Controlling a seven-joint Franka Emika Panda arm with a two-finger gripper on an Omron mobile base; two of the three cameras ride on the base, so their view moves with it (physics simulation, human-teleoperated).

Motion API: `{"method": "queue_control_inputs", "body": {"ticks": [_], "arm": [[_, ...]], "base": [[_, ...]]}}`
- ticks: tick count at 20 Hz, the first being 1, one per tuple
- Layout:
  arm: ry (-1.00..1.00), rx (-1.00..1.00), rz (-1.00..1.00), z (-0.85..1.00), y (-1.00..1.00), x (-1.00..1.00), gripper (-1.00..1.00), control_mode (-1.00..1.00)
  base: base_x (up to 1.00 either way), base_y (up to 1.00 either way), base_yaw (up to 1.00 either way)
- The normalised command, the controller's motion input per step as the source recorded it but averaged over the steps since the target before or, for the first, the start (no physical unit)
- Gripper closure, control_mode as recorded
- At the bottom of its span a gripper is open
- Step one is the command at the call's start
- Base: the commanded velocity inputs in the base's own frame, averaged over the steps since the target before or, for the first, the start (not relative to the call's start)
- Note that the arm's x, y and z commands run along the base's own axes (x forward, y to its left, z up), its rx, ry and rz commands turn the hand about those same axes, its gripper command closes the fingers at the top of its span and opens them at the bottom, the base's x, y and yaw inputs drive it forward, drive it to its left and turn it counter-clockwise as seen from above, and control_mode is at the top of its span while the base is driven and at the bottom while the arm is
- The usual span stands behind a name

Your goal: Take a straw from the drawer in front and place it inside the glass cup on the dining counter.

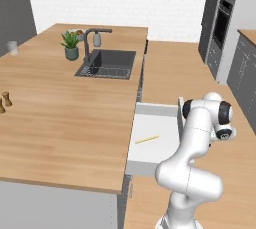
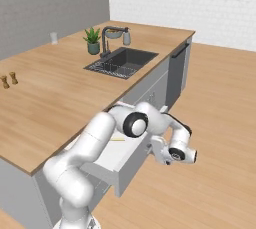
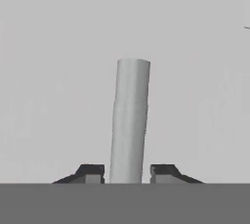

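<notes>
The drawer (image 1: 150, 145) stands pulled out from the side of the dining counter (image 1: 65, 123), and the straw (image 1: 147, 139) lies flat inside it. On the counter, the sink (image 1: 107, 64) sits toward the far end, the plant (image 1: 71, 44) beside it, the glass cup (image 1: 12, 48) near the far left edge.

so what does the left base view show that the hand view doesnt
Left base view alone: the straw lying in the open drawer, the dining counter with its sink, plant and the glass cup at the far left edge. Hand view alone: a grey handle bar rising between the gripper fingertips, against a flat grey panel. Shared: nothing recognisable.
</notes>
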Motion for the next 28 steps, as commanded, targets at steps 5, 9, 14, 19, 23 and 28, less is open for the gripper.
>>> {"method": "queue_control_inputs", "body": {"ticks": [5, 9, 14, 19, 23, 28], "arm": [[0.08, -0.29, 0.00, 0.27, -0.04, -0.34, -1.00, -1.00], [0.05, -0.36, 0.00, 0.87, 0.03, -0.36, -1.00, -1.00], [0.00, -0.28, 0.00, 1.00, 0.34, -0.21, -1.00, -1.00], [-0.01, -0.31, 0.00, 1.00, 0.63, -0.25, -1.00, -1.00], [0.03, -0.21, 0.00, 0.46, 0.81, 0.07, -1.00, -1.00], [0.14, -0.08, 0.00, 0.00, 0.52, 0.44, -1.00, -1.00]], "base": [[0.00, 0.00, 0.00], [0.00, 0.00, 0.00], [0.00, 0.00, 0.00], [0.00, 0.00, 0.00], [0.00, 0.00, 0.00], [0.00, 0.00, 0.00]]}}
